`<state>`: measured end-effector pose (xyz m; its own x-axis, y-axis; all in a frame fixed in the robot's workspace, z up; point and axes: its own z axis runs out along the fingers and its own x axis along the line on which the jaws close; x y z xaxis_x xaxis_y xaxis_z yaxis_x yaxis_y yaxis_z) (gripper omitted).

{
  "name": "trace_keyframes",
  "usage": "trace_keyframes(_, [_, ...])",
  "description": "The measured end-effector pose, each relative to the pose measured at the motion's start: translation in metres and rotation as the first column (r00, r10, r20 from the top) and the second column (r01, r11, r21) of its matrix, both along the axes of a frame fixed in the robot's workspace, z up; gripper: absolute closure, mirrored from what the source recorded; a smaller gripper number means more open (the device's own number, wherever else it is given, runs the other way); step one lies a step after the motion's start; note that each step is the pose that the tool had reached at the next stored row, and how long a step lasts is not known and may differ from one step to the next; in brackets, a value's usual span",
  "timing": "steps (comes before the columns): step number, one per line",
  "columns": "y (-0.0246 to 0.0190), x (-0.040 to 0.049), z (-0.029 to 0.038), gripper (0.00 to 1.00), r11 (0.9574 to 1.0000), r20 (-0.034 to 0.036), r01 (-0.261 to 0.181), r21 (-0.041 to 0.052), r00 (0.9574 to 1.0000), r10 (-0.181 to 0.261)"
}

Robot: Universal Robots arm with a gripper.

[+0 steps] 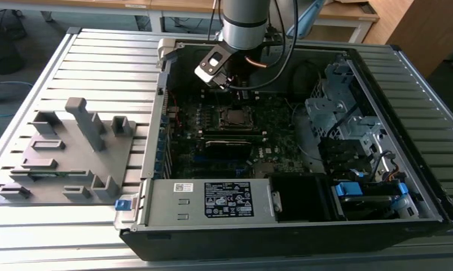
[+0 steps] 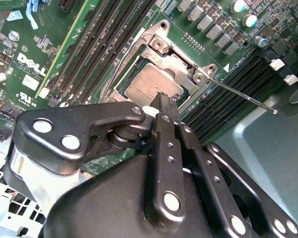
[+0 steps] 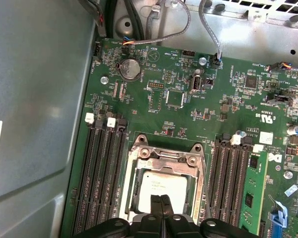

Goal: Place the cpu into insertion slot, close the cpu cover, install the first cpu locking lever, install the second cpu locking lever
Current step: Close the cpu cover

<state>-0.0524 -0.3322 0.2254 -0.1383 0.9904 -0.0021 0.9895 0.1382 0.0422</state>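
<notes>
While its fingers [image 3: 157, 207] press shut together, holding nothing, the gripper [image 3: 161, 201] hangs just over the cpu [image 3: 164, 186], which lies flat, face up, in the slot [image 3: 135, 194]. We see the cover [image 3: 166, 157] framing it and one lever [image 2: 243, 97] jutting free. The open case [image 1: 407, 113] rests on a slatted table [image 1: 98, 51], mid-frame in the exterior view.

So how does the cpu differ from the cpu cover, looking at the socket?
The cpu is a solid, dull grey square; the cpu cover is a shinier frame with a cut-out centre. The cpu cover is larger and rings the cpu, which shows through its opening. Both are flat, square and silvery metal.
</notes>
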Motion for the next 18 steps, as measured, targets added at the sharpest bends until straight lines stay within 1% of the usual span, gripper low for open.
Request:
trace_keyframes(6, [0.0000,0.0000,0.0000,0.90,0.9999,0.0000,-0.015,0.0000,0.9999,0.015])
trace_keyframes(18, [0.0000,0.0000,0.0000,0.90,0.9999,0.0000,-0.016,0.0000,0.9999,0.016])
